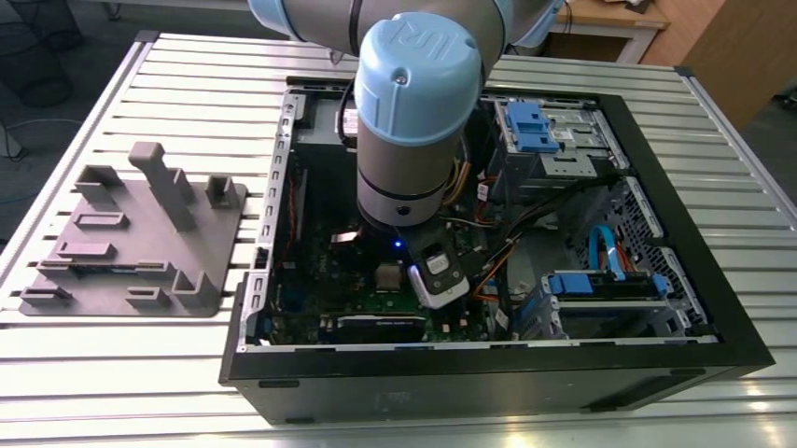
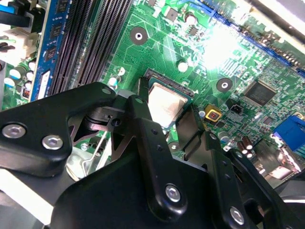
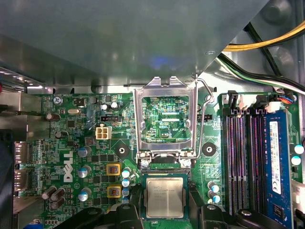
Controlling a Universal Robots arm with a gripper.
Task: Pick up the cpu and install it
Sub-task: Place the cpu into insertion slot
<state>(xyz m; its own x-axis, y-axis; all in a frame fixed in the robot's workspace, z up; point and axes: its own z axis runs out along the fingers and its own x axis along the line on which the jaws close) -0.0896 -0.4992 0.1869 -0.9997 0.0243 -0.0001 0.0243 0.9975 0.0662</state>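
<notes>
pincer point(image 3: 165, 212): sits over the socket point(image 3: 164, 171), straddling the cpu point(image 3: 164, 196); can't tell if it's clamped or loose
cpu: lying square in the socket on the motherboard point(image 3: 71, 143), load plate point(image 3: 165, 119) flipped up
tip: i'd keep it flat, corners lined up, zero force

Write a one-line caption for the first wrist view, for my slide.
The gripper straddles the cpu at the open motherboard socket, its metal load plate raised.
</notes>
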